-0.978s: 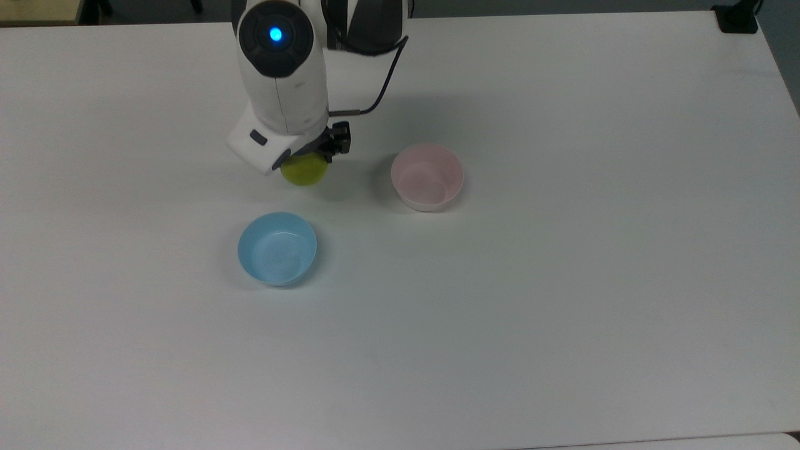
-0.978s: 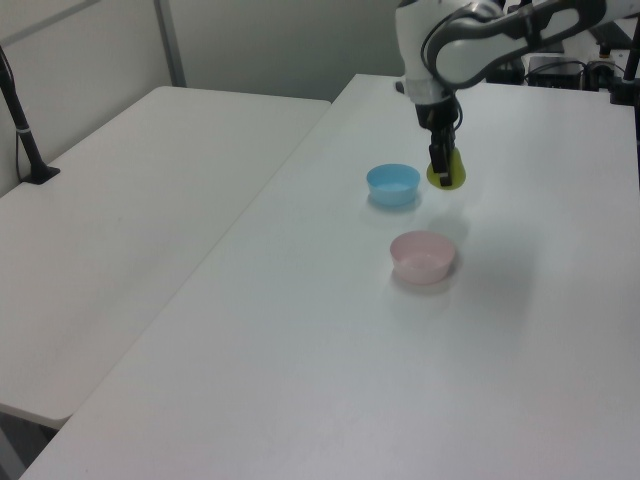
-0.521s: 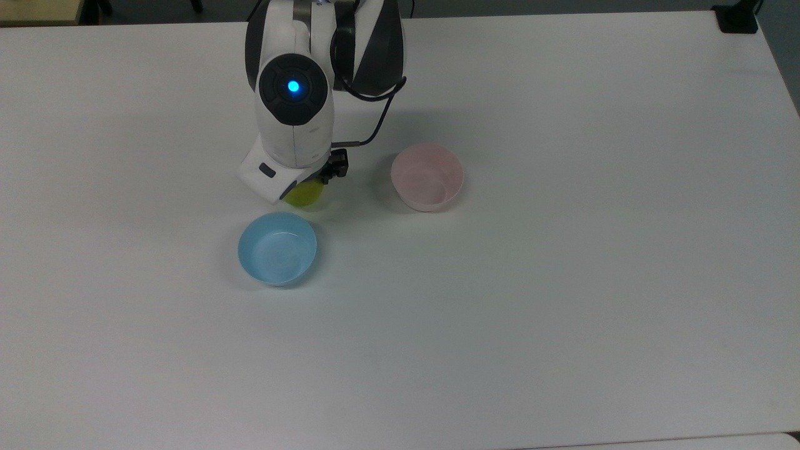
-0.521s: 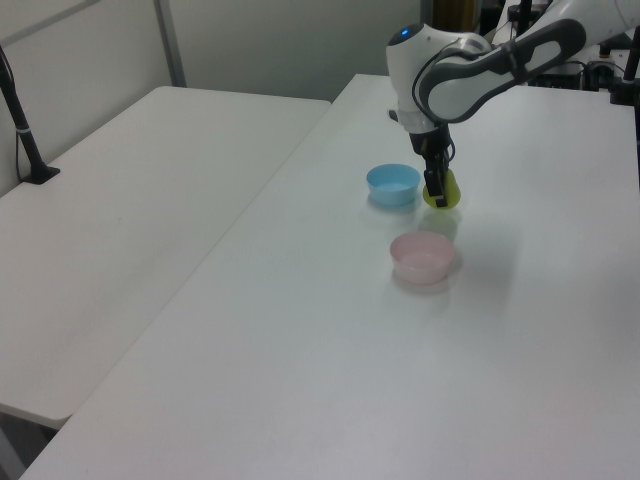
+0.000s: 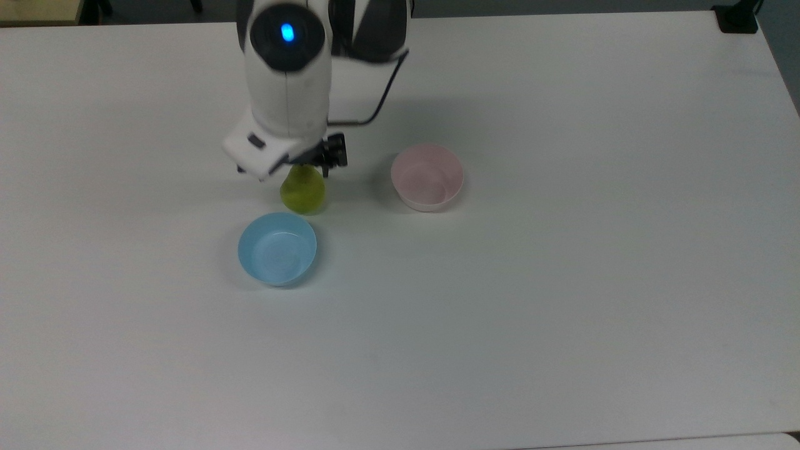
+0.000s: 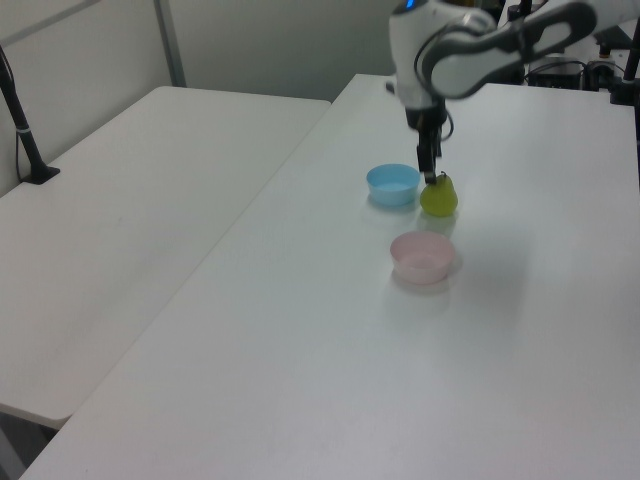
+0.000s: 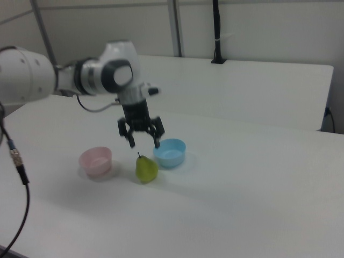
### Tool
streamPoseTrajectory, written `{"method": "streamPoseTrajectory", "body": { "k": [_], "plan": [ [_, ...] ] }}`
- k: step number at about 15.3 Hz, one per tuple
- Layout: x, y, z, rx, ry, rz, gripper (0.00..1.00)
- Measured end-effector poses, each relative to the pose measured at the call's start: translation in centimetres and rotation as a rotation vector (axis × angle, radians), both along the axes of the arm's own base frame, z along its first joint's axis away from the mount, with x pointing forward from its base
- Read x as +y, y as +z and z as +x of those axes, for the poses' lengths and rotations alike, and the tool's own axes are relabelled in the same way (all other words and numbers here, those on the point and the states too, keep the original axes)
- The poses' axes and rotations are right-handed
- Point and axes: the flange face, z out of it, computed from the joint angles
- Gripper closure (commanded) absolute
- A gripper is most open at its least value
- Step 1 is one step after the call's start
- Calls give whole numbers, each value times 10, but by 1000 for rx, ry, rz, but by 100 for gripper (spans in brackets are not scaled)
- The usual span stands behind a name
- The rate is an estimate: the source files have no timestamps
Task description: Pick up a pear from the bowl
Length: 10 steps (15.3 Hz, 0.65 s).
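Observation:
The yellow-green pear (image 5: 304, 192) (image 6: 438, 196) (image 7: 145, 169) stands upright on the white table, stem up, between the two bowls and outside both. The pale pink bowl (image 5: 427, 177) (image 6: 423, 257) (image 7: 95, 161) has nothing in it. My gripper (image 7: 144, 144) (image 5: 309, 164) (image 6: 431, 172) hangs just above the pear's top, open, its black fingers (image 7: 131, 141) spread to either side of the stem and apart from the fruit. In the top view the arm's white wrist covers the pear's upper tip.
A light blue bowl (image 5: 277, 249) (image 6: 393, 184) (image 7: 170, 152) sits close beside the pear, with nothing inside. A second white table (image 6: 130, 190) adjoins in the left view. A black pole (image 7: 216, 32) stands on the far table in the right view.
The gripper lowered the pear onto the table beside the blue bowl, let go of it, opened, and rose a little above it. Both bowls stayed put.

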Motion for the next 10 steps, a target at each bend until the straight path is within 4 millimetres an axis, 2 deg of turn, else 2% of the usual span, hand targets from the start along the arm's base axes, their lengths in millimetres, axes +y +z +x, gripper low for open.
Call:
{"method": "streamPoseTrajectory", "body": {
  "k": [3,4,5,7,10],
  "plan": [
    [-4,89,-28,-61,-47,-3,0],
    [-8,115,-38,-84,-77,-4,0],
    [-13,131,-46,-103,-111,3,0],
    [-25,152,-59,-122,-171,46,0],
    [-30,155,-68,-96,-199,68,0]
  ]
}}
